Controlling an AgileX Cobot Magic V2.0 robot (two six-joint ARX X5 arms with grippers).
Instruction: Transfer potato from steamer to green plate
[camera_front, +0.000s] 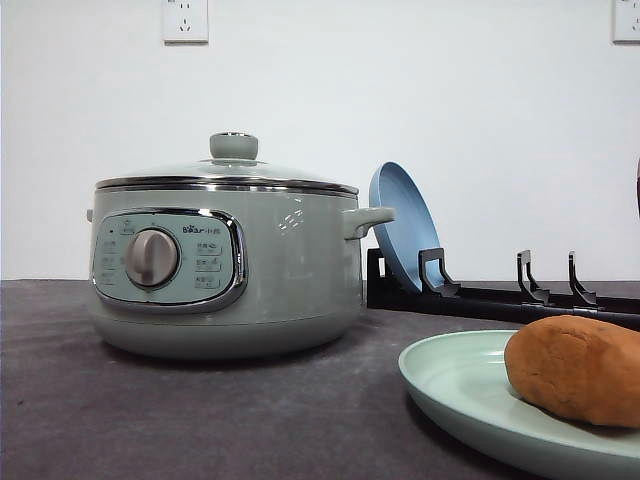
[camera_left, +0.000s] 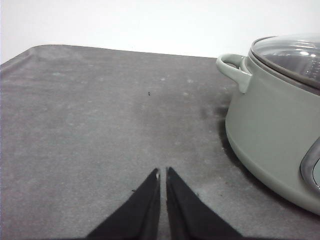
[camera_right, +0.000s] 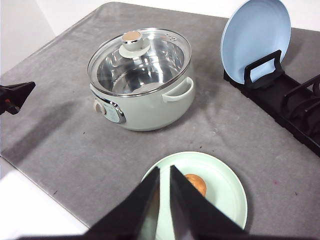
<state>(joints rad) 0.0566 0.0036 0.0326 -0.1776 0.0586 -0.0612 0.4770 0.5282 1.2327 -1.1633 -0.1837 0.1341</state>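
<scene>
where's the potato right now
In the front view the potato lies on the green plate at the near right, in front of the rack, apart from the steamer.

Glass-lidded steamer (camera_front: 270, 270), matte potato (camera_front: 580, 368)

Background objects on the work surface.
A blue plate (camera_front: 400, 225) stands tilted on edge in the end slot of a black dish rack (camera_front: 520, 295) at 3 o'clock on the dark grey table (camera_front: 200, 410); a white wall (camera_front: 480, 120) behind carries two sockets (camera_front: 185, 20).
</scene>
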